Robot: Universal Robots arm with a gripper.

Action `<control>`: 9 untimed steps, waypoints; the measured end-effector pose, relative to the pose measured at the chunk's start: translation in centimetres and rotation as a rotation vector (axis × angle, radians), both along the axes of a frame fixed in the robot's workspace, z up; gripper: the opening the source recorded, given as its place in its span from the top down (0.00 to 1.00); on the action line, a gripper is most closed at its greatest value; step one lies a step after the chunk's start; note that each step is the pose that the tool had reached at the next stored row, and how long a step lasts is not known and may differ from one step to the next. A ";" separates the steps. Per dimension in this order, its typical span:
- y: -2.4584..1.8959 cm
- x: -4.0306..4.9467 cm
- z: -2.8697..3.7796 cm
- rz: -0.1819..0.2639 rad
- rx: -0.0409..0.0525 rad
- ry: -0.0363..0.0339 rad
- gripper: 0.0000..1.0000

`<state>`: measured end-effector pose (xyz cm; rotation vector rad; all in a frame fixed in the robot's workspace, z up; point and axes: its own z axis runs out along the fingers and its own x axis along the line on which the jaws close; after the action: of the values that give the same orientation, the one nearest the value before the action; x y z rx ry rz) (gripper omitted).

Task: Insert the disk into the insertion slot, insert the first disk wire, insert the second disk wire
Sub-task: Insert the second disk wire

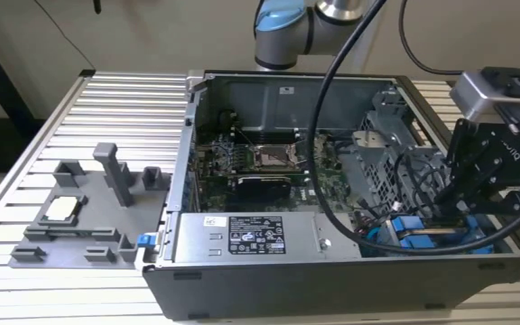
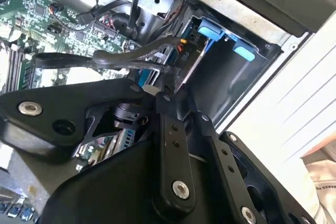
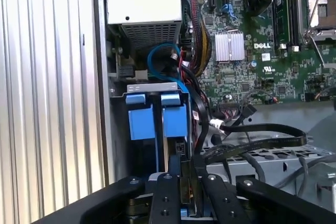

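The claw (image 3: 186, 182) reaches into the slot (image 3: 152, 88) beside the blue disk (image 3: 157, 119), pinching a black wire (image 3: 185, 148).

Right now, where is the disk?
The disk sits low in the grey drive cage at the exterior view's right, beside the power-supply box, directly under the gripper.

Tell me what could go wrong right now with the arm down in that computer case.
Loose black cables lie right beside the gripper, so they could snag or get pinched. The disk sits in the insertion slot with little room at the case wall, so a skewed push might jam it.
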<state>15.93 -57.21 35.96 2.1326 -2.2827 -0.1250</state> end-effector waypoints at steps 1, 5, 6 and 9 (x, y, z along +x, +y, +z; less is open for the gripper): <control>0.00 0.00 0.35 0.000 0.0001 0.0005 0.76; 0.00 0.00 1.68 0.000 0.0000 0.0009 0.76; 0.00 0.01 1.87 0.000 0.0001 0.0012 0.76; 0.00 0.01 1.90 0.000 0.0004 0.0012 0.76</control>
<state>15.93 -57.21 37.86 2.1321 -2.2823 -0.1267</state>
